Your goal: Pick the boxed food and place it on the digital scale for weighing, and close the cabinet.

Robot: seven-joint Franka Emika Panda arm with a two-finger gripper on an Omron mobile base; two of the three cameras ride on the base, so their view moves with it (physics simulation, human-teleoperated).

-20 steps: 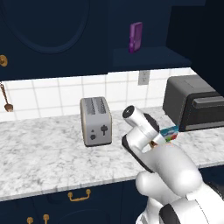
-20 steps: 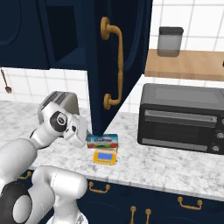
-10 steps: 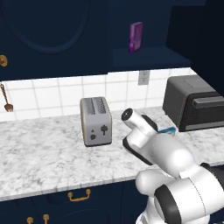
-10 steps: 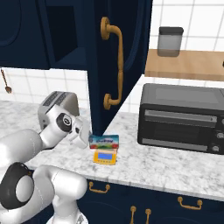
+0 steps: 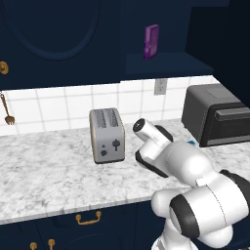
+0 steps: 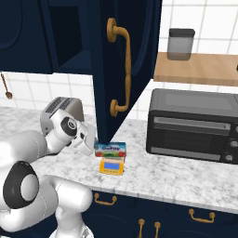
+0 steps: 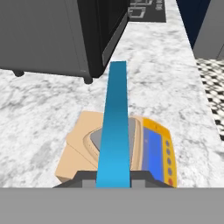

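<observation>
Box being held over the scale

The box [image 7: 114, 127], probably light and stiff, is being gripped by its thin edges, frame centre, above the scale [image 7: 155, 151].

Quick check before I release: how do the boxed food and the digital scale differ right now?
The boxed food is teal-blue with white, red and green patches; the digital scale is orange-tan with a blue display. The boxed food is clamped on edge in the gripper, over the scale's plate; contact unclear. The scale lies flat on the marble counter. Both are small and rectangular.
</observation>
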